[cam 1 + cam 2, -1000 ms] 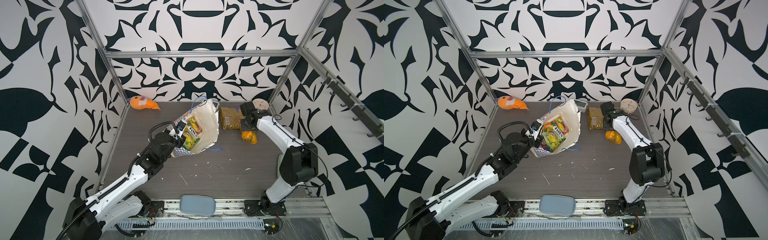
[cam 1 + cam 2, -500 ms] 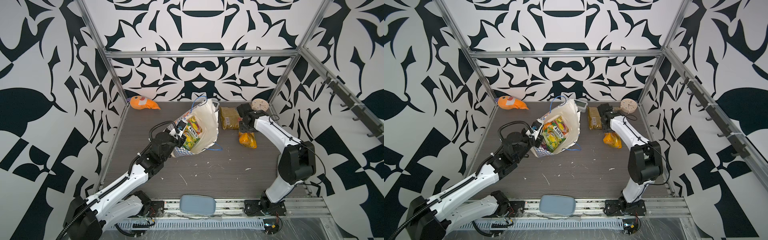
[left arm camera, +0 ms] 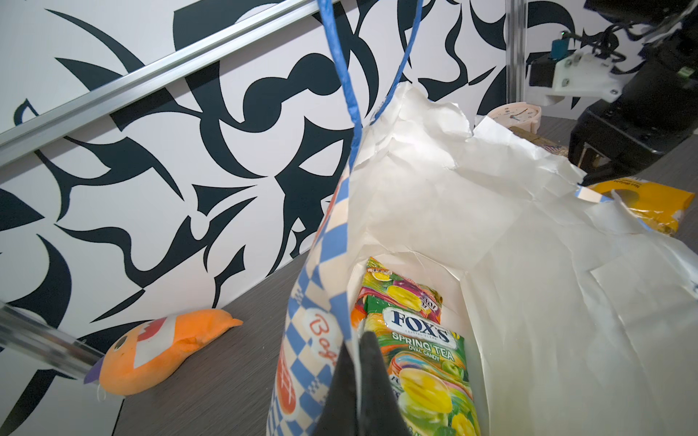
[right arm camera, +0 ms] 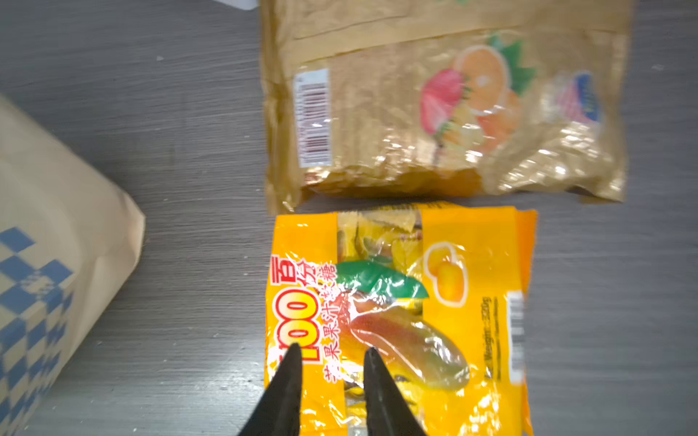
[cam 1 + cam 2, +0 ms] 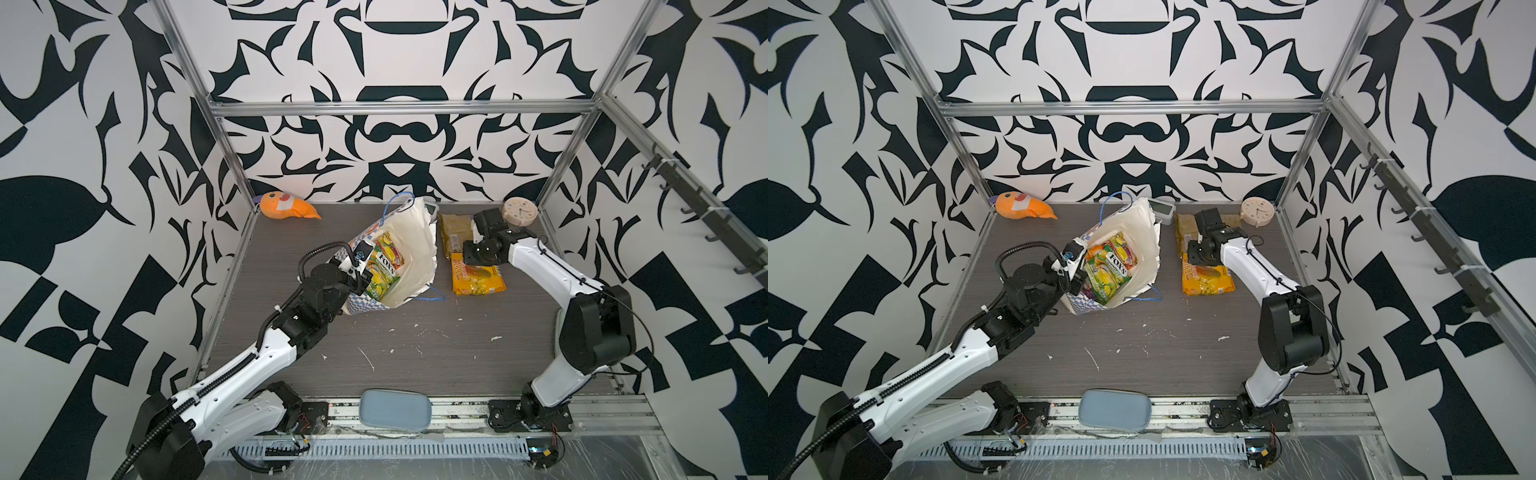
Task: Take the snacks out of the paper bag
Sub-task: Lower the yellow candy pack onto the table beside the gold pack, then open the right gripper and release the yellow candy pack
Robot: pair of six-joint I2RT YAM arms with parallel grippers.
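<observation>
Bright even light; glare on gold packet (image 4: 547, 158); slight blur.

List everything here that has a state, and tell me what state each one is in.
paper bag, mouth open, rim pinched.
left hand, shut on the bag's rim.
FOX'S packet, inside the bag.
mango packet, out of the bag, flat on the table.
gold packet, out, flat on the table beside the mango one.
right hand, open over the mango packet, holding nothing.
plush toy, lying untouched on the table.
</observation>
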